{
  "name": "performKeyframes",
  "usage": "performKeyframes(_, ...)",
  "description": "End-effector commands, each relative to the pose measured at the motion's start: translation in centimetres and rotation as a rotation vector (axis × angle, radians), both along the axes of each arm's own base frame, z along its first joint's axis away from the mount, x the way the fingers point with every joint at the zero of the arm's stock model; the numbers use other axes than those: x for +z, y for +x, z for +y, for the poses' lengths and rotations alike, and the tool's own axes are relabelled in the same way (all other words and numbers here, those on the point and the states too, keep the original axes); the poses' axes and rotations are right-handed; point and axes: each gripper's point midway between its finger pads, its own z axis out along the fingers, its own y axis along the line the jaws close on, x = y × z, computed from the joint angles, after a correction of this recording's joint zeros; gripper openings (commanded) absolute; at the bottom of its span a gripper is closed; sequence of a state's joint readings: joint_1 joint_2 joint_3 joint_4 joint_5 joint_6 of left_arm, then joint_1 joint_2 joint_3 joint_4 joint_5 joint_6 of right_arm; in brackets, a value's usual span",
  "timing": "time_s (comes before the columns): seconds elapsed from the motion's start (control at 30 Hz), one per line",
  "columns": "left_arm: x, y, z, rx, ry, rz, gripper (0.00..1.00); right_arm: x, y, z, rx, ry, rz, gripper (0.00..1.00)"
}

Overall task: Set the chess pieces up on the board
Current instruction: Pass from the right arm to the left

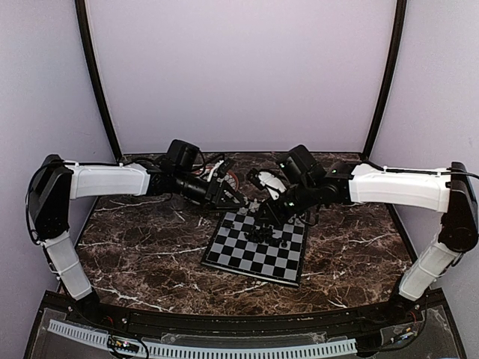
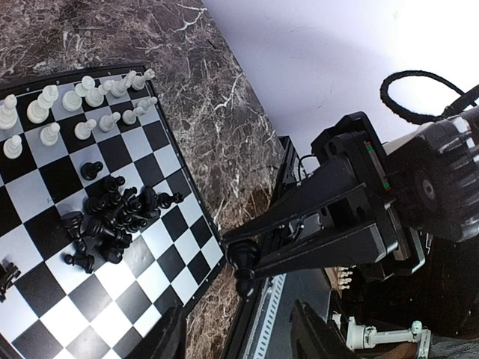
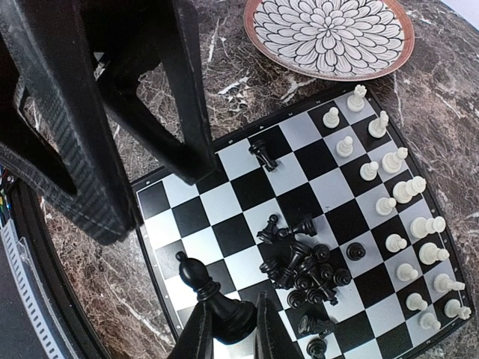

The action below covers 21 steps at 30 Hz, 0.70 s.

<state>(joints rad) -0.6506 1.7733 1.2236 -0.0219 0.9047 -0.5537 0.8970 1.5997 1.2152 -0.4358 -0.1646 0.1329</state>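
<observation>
Currently the right gripper [image 3: 233,308] is clamping a small black round-headed chess piece [image 3: 197,277] near its base, with a finger pressing in on each side and the piece tipped head-down. It is hanging over the edge rows of the flat black-and-silver checked chessboard [image 3: 247,191], on the side away from the white men. The left gripper [image 2: 239,333] is hovering off the board's far corner, its fingers standing apart with nothing between them.

Pale white chess pieces [image 3: 404,191] are standing in two rows along one edge of the board. A heap of black chess pieces [image 3: 307,273] is sitting jumbled around the board's middle — several tipped over and touching. One more black piece [image 3: 262,155] is sitting apart from the heap, nearer the round white flower-patterned plate with a brown rim [image 3: 329,37] — the plate is resting just beyond the board on the dark veined marble tabletop [image 1: 150,254].
</observation>
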Motion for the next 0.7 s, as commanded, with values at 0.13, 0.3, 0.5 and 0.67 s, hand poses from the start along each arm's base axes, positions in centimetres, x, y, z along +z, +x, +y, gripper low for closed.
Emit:
performKeyframes(0.13,1.3,-0.6,-1.4,-0.063,-0.057,0.013,0.44,2.8,0.2,1.9,0.048,0.092,-0.053,0.03)
performKeyframes(0.3,1.2,-1.1,-1.9,-0.087,-0.068,0.033,0.4,2.9,0.2,2.1,0.047,0.104,-0.046,0.03)
performKeyframes(0.5,1.0,-1.6,-2.2,-0.101,-0.08,0.048,0.29,2.8,0.0,2.0,0.043,0.114,-0.037,0.04)
performKeyframes(0.67,1.1,-1.8,-2.5,-0.113,-0.094,0.045,0.18,2.7,-0.1,1.9,0.038,0.118,-0.032,0.05)
